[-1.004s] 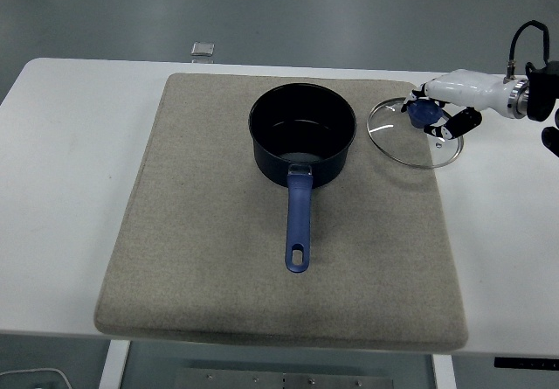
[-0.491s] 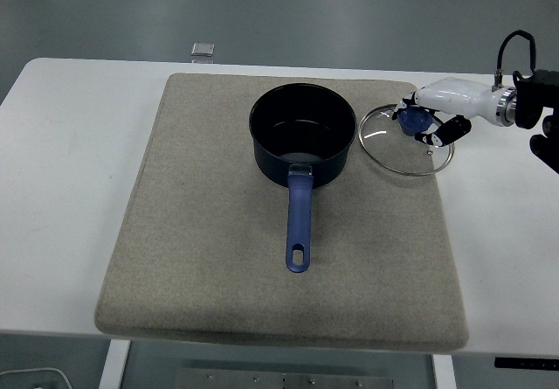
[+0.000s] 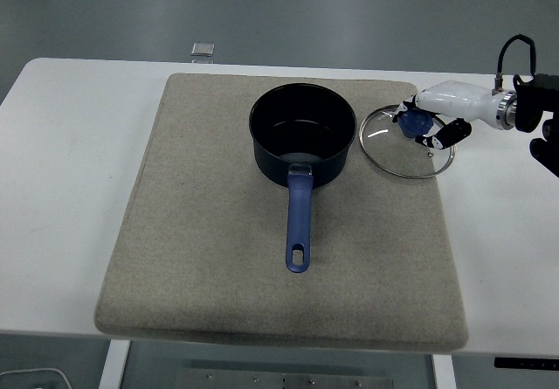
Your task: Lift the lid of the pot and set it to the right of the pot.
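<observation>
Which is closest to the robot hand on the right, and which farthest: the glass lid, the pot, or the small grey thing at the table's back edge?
From the right robot hand:
1. Glass lid, right under the hand, which grips its blue knob, right of the pot.
2. Pot, left of the lid, mid-mat.
3. Small grey thing, far back left, off the mat.

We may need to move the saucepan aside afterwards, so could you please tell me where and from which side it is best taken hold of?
Grip the pot by its long blue handle, which sticks straight out toward the table's near edge and lies clear on the mat. Come from above or the near side, probably closing around mid-handle. The right hand is busy at the glass lid.
</observation>
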